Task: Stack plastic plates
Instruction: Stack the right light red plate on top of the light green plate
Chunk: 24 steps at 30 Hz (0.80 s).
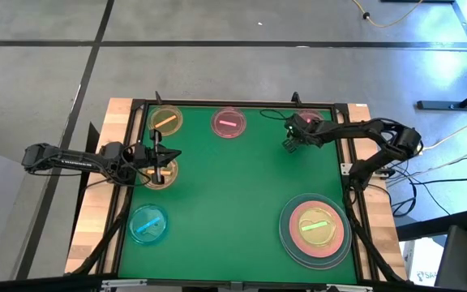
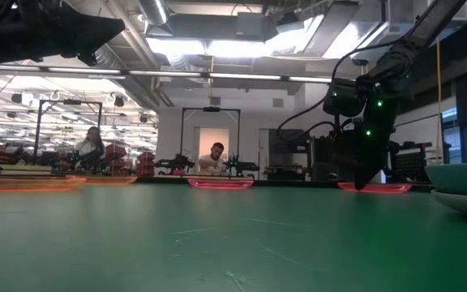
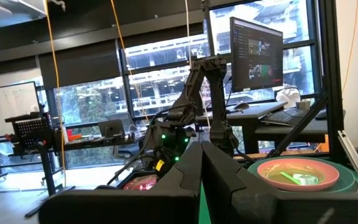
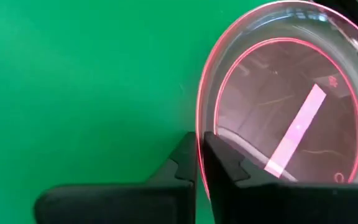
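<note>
Meanwhile, the right tool (image 4: 197,163) pinched the rim of a small pink plate (image 4: 291,118) at the table's (image 1: 233,211) far right corner (its fingers pressed on the edge). The left tool (image 1: 162,158), fingers pressed together, hung above a yellow plate (image 1: 157,175) at the left side.

Worktop (image 1: 233,203): green mat, pale wood edges, black frame.
Sm plates: translucent yellow-orange (image 1: 166,121) w/ orange strip; pink (image 1: 228,123) w/ pink strip; blue-cyan (image 1: 148,224) w/ cyan strip; yellowish one (image 1: 165,173) under left tool (image 1: 159,156).
Right tool (image 4: 199,163): black, on glowing pink rim of translucent pink plate (image 4: 284,118).
Stack: pale-teal/grey lg plate (image 1: 292,235), pink med (image 1: 332,217), green sm (image 1: 316,225).
</note>
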{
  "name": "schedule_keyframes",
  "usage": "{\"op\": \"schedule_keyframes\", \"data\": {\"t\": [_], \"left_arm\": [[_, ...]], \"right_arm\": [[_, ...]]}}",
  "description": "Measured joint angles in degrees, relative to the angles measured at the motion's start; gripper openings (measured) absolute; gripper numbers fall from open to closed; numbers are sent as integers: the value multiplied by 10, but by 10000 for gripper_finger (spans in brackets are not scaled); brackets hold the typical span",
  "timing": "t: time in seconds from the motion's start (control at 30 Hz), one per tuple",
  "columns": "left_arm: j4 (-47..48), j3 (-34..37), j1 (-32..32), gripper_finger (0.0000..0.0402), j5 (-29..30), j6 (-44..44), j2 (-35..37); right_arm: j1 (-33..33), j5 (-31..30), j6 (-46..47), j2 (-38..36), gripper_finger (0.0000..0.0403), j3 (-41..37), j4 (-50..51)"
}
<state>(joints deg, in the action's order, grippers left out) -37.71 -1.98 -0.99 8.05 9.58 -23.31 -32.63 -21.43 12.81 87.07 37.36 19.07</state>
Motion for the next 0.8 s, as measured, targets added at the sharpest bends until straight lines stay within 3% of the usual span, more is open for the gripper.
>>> {"op": "schedule_keyframes", "data": {"t": [0.27,0.6,0.8], "left_arm": [[0,0,0,3,0,0,0],[0,0,0,3,0,0,0],[0,0,0,3,0,0,0]], "right_arm": [[72,-4,-9,-57,3,49,97],[214,3,91,-134,2,132,292],[318,77,193,-143,2,200,402]]}}
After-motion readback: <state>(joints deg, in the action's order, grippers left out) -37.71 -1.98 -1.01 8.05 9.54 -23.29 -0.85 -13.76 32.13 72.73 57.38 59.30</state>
